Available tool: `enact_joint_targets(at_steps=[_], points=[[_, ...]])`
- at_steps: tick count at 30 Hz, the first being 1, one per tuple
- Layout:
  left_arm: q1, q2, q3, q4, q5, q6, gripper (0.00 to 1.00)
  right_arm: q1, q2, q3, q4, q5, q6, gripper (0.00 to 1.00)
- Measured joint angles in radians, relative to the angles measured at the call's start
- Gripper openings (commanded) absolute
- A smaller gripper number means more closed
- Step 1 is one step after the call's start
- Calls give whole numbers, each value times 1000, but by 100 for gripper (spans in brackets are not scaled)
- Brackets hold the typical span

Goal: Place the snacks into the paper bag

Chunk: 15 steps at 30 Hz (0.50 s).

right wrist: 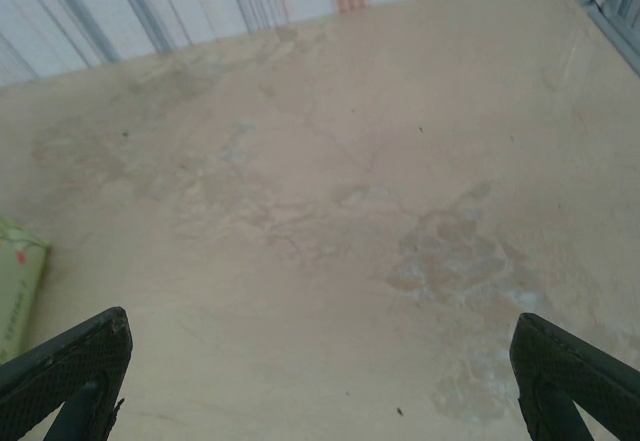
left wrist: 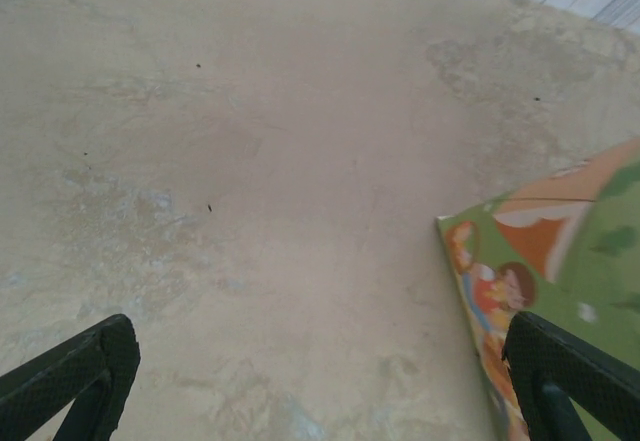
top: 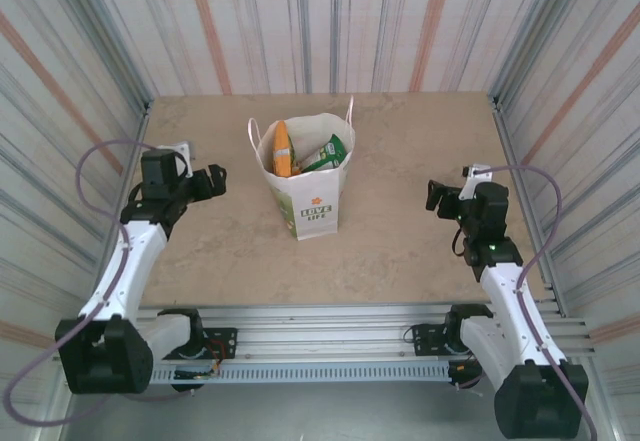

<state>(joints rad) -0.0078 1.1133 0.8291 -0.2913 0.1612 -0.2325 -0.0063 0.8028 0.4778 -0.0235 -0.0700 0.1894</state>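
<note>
Paper bag (top: 312,201) (snacks (top: 284,151) protruding) could be toppled if brushed by left pincer (top: 216,181) or right pincer (top: 436,196), both spread wide, empty.

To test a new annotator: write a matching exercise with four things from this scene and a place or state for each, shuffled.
1 bag
2 orange packet
3 green packet
4 left fingers

A wide open, empty
B tilted inside the bag
C standing on the table
D upright inside the bag

Pairs: 1-C, 2-D, 3-B, 4-A
</note>
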Motion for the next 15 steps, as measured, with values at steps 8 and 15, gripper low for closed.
enact_joint_targets(at_steps=[8, 15], points=[[2, 107, -236, 340, -87, 26, 99, -97, -12, -212, 191, -34, -82, 99], [1, 182, -352, 674, -176, 138, 99, -220, 135, -279, 397, -92, -95, 99]])
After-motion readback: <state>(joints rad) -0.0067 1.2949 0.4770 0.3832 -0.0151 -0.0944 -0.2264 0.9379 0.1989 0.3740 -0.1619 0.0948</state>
